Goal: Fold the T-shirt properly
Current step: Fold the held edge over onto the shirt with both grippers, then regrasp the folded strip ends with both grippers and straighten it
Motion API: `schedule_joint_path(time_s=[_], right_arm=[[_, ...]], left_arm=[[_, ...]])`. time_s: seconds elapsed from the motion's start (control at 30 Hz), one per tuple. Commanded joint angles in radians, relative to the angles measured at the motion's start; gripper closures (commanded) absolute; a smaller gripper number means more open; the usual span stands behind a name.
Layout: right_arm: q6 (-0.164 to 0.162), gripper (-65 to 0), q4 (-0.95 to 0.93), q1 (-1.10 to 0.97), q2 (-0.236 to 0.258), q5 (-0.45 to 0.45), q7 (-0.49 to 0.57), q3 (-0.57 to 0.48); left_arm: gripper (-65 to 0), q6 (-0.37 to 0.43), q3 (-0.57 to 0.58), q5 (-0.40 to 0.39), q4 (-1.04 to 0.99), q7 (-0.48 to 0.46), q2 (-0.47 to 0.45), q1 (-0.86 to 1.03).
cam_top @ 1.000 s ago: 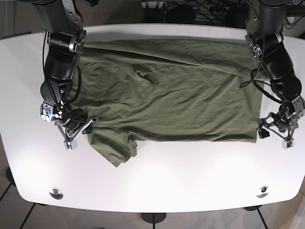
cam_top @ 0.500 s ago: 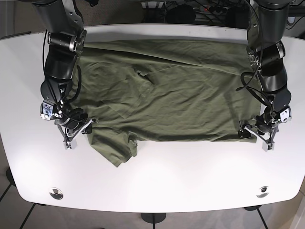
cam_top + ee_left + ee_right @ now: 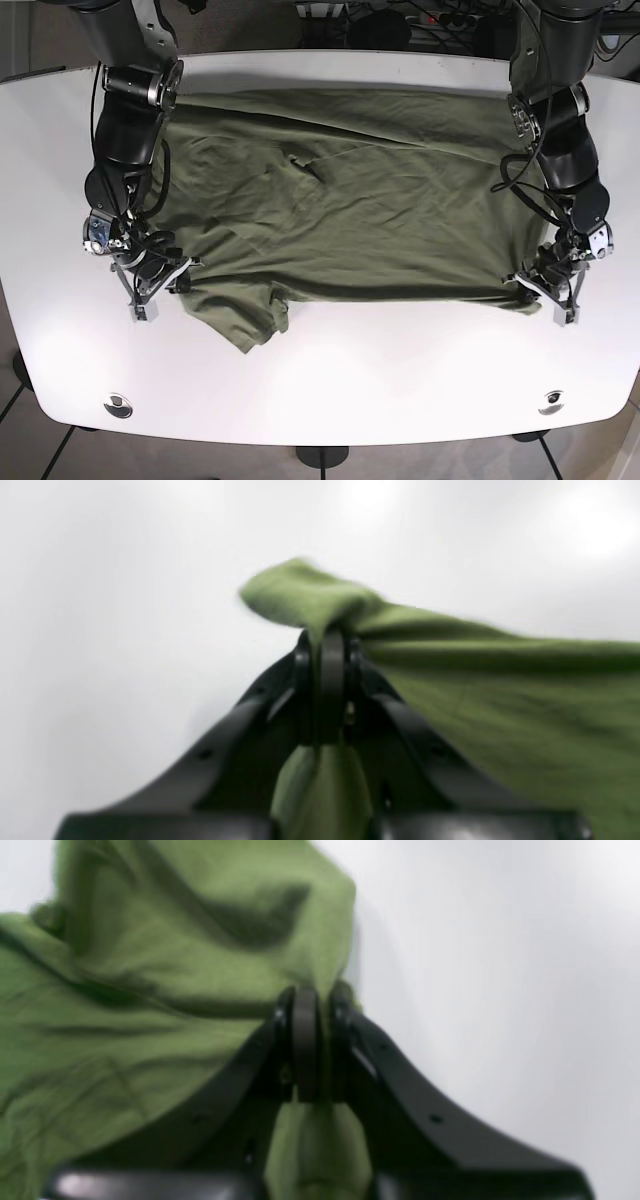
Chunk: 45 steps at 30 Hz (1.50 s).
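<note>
An olive-green T-shirt (image 3: 350, 200) lies spread and wrinkled across the white table (image 3: 320, 380), one sleeve bunched at its lower left. My left gripper (image 3: 530, 290) sits at the shirt's lower right corner; in the left wrist view its fingers (image 3: 322, 645) are shut on a pinch of green cloth (image 3: 300, 595). My right gripper (image 3: 170, 283) sits at the shirt's lower left edge, near the sleeve; in the right wrist view it (image 3: 312, 1000) is shut on a fold of the T-shirt (image 3: 175, 955).
Both arms reach down from the table's far corners along the shirt's side edges. Two round metal fittings (image 3: 118, 405) (image 3: 550, 402) sit near the table's front edge. Cables lie beyond the far edge (image 3: 400, 25).
My left gripper moved in from the bare table to the shirt's lower right corner and shut on it. The shirt's bottom hem has pulled slightly taut. The right gripper barely shifted.
</note>
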Motion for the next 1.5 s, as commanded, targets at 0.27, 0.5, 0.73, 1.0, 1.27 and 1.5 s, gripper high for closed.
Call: schedule_joint_path(time_s=[0.27,0.5,0.73,1.0,1.27,1.5], right_arm=[[0.006,-1.7,0.491,-0.137,0.016,0.015,-0.167,-0.002],[0.006,-1.7,0.728,-0.368,0.013,0.015,-0.203,0.002],[0.008,-1.9,0.768,-0.533,-0.048,0.015,-0.196,0.041],[0.003,-37.4,0.800,-0.587,-0.054,0.015,-0.196,0.056],[-0.005,-63.3,0.746,-0.441,-0.051,0.061,-0.202,0.047],[-0.005,-63.3,0.307,-0.182,-0.045,0.033,-0.180,0.052]], left_arm=[[0.0,-0.066,-0.012,-0.016,0.486,0.205,0.038,0.140],[0.0,-0.066,-0.088,-0.079,0.670,0.254,0.053,0.346],[0.0,-0.066,-0.088,-0.074,0.759,0.254,0.053,0.498],[-22.1,-0.061,-0.088,-0.070,0.756,0.329,0.024,0.564],[-36.4,-0.063,-0.086,-0.074,0.945,0.369,0.030,0.571],[-36.4,-0.064,-0.080,-0.071,0.891,0.360,0.059,0.565]])
